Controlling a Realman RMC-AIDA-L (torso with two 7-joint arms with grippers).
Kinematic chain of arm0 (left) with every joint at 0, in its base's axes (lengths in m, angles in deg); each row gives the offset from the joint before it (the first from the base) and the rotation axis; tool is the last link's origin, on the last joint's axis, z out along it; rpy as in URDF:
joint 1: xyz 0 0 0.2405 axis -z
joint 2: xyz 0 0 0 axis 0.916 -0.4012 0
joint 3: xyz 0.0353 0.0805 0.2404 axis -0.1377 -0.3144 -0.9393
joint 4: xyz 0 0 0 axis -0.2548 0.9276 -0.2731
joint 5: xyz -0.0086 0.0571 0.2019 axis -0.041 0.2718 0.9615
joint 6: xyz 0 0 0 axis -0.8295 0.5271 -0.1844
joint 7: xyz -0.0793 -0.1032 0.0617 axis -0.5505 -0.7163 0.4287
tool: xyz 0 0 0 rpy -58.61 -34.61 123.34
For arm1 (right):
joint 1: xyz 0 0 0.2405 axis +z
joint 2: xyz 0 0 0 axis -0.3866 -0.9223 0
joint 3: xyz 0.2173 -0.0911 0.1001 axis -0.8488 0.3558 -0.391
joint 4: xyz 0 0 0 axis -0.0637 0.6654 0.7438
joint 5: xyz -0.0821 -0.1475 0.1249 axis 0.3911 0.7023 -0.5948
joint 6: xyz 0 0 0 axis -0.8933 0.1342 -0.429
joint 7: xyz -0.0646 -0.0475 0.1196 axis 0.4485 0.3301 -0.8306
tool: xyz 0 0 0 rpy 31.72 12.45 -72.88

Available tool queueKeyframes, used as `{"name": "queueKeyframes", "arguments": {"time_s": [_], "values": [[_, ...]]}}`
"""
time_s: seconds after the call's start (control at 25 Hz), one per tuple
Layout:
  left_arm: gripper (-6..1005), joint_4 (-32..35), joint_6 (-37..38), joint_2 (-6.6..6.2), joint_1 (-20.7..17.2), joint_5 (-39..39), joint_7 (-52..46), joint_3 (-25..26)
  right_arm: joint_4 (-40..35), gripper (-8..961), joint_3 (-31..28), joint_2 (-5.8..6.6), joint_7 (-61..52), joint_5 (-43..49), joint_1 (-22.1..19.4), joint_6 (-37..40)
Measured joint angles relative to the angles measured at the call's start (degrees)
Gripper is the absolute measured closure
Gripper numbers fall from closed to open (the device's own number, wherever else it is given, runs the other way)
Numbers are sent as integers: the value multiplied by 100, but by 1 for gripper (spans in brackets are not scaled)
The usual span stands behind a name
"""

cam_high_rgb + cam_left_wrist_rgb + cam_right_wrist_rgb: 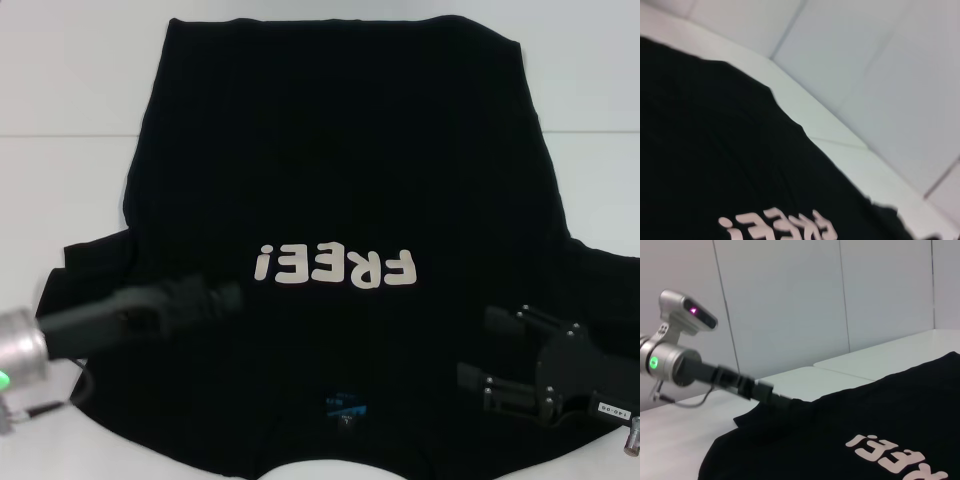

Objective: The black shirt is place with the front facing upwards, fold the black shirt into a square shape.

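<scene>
Flat on white table: black shirt, pale wall behind.

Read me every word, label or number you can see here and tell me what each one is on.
"FREE!" in cream letters on the front of the black shirt, upside down in the head view.
Small blue neck label: too small to read.
White sticker on the right pincer: digits, too blurred to read.
</scene>
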Motion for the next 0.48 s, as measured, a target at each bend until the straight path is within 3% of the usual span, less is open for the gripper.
{"name": "queueKeyframes", "arguments": {"time_s": [0.2, 0.36, 0.44, 0.48], "values": [[80, 507, 371, -323, 33, 87, -1450, 421, 38, 70, -1, 8, 0, 0, 11, 4], [83, 919, 398, -600, 120, 788, -2385, 892, 54, 71, -1, 18, -3, 0, 23, 14], [84, 1013, 282, -722, 198, 1317, -2582, 1405, 45, 71, -1, 18, -48, 0, 39, 44], [85, 1013, 282, -722, 198, 1317, -2582, 1405, 45, 71, -1, 18, -48, 0, 39, 44]]}}
